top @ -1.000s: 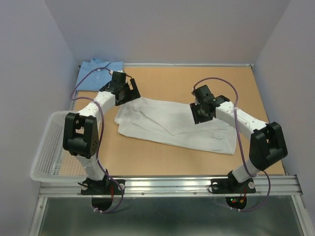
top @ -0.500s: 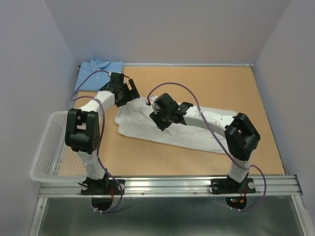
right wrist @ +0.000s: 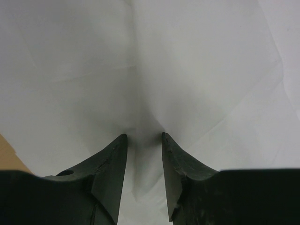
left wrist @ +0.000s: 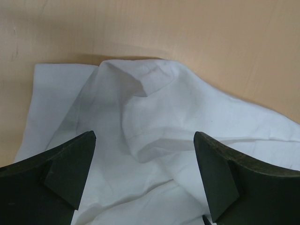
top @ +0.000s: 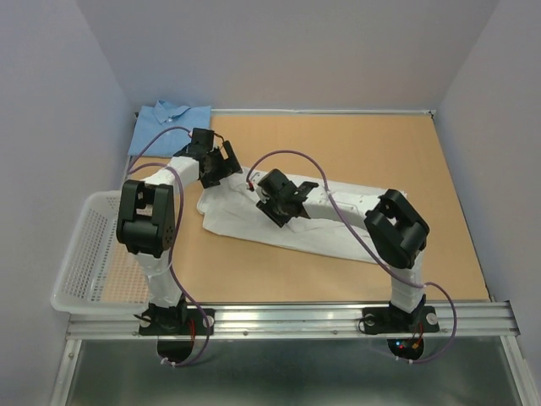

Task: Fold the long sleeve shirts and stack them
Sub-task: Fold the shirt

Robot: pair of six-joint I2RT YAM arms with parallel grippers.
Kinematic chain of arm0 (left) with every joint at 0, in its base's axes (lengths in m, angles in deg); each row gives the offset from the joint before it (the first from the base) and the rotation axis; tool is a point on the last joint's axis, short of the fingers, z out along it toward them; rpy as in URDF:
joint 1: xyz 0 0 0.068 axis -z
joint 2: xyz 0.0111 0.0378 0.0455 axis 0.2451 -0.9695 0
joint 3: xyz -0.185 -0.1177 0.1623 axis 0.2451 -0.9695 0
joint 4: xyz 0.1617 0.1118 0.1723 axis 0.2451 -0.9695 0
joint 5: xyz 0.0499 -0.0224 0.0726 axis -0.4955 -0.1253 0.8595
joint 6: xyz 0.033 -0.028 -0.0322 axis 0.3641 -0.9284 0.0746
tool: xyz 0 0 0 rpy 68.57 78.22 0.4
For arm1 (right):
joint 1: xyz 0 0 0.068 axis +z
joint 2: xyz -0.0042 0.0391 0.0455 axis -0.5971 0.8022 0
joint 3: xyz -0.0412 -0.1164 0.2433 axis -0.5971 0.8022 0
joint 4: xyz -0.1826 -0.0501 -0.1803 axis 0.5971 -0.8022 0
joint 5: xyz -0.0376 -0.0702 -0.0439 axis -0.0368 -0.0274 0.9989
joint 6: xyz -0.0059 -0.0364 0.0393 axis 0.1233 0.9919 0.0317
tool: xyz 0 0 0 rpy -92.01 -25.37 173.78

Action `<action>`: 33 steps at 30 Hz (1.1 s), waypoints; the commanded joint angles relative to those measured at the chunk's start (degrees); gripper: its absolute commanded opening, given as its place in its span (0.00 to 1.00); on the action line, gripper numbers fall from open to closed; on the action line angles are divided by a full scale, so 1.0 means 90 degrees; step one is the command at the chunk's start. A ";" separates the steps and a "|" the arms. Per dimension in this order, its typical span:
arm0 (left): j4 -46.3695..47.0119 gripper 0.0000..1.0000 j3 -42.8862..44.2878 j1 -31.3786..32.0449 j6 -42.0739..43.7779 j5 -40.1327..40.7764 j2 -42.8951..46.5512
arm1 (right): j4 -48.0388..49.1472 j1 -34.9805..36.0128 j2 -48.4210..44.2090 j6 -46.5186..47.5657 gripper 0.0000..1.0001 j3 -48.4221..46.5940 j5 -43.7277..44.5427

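White shirt (top: 241,224) lies spread lengthwise across the middle of the table (top: 363,144), rumpled, its long axis running from far left toward near right. My left gripper (left wrist: 144,140) hangs just over the shirt's far-left end, fingers wide apart, nothing between them; below it the wrist view shows a loose, crumpled fold with a small peaked corner. My right gripper (right wrist: 144,136) is down on the middle of the same shirt, arm reaching across from the right and lying over the garment's right half. Its fingers stand close together, with a ridge of white cloth gathered in the narrow gap and creases fanning away from that spot, but it is still part open, not clamped on the shirt. Blue shirt (top: 166,118) sits folded at the far-left corner of the table, collar up, well apart from both grippers. A white mesh basket (top: 80,258) hangs off the table's near-left edge, beside my left arm.
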 commanded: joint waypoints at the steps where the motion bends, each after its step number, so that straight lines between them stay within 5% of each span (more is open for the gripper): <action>1: 0.0134 0.98 0.0008 -0.0017 -0.0014 -0.0042 0.0021 | 0.0351 0.0132 0.0088 0.0247 0.40 -0.0550 0.0555; 7: 0.0125 0.98 0.0018 -0.0017 0.0015 -0.0022 -0.0028 | 0.0351 0.0181 0.0060 0.0276 0.32 -0.0482 0.0770; 33: 0.0144 0.98 -0.0061 -0.0085 -0.0004 -0.0080 -0.0076 | 0.0410 0.0191 0.0714 0.0227 0.38 -0.1136 0.0536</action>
